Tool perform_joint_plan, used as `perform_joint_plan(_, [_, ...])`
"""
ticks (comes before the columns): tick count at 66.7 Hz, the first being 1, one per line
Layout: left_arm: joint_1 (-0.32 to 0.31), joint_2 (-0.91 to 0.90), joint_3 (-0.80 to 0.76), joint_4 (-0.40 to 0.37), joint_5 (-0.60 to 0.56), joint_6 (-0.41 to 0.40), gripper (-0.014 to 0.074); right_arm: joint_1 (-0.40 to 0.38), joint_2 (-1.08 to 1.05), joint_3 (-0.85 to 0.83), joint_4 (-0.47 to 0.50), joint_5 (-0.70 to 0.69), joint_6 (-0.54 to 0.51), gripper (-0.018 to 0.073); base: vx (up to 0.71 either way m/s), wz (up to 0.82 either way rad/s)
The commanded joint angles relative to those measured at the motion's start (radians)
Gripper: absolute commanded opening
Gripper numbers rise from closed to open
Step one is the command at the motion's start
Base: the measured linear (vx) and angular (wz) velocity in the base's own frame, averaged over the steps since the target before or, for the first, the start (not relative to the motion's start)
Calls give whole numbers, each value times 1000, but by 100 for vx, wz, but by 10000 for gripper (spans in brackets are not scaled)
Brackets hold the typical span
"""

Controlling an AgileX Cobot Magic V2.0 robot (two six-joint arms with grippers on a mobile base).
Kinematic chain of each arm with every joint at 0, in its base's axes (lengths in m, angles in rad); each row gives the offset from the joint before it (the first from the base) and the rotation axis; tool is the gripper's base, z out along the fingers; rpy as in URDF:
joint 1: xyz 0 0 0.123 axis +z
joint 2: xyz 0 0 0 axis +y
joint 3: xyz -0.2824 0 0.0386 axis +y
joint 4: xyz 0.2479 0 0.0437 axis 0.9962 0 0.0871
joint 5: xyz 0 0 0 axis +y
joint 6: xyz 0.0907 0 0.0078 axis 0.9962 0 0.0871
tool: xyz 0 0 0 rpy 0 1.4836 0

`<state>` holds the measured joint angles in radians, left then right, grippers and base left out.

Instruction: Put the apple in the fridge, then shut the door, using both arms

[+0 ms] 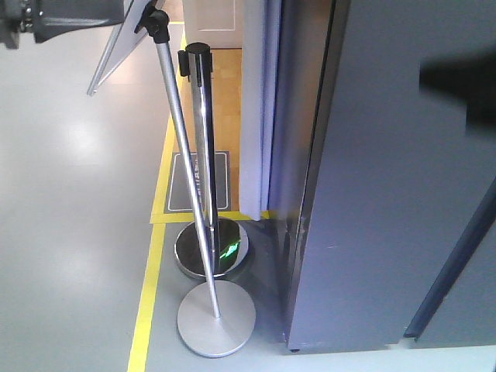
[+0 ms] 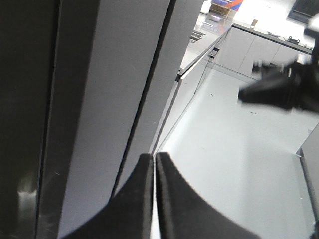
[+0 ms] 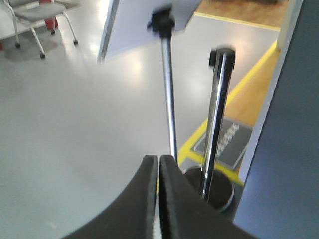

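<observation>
The apple is not in view in any frame. The fridge fills the right of the front view as a tall dark grey block. Only its outer faces show, none of the white inside, and I cannot tell the door from the body. My left gripper is shut and empty, close beside the fridge's grey panels. My right gripper is shut and empty, over the floor with the fridge's edge to its right. A blurred dark arm part crosses the left wrist view.
A chrome barrier post on a round base and a slanted sign stand on a grey disc base stand just left of the fridge. Yellow floor tape, a dark mat, a grey counter cabinet and a chair are around.
</observation>
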<state>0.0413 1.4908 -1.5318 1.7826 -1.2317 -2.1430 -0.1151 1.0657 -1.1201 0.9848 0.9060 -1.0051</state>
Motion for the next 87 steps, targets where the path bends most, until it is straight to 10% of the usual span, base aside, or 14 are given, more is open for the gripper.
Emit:
perform_joint_plan(1, [-2,-90,65,1,-125,-9,-7,-1,-119,140,63,-77,-41,-5,0,0])
perform_joint_plan(14, [-2,-271,429,1,-54,41,-7,-1,-356,433,55,-192,-63,-5,0,0])
perform_joint_plan(40, [-2,-651,1120,-116,543,-9,-7,-1,-571,595,56,-238,-60,-5,0,0])
perform_joint_plan(87, [-2,-695,1157,-317,387,-9,-6,-1,-574,595,60,-229,-60,-5,0,0])
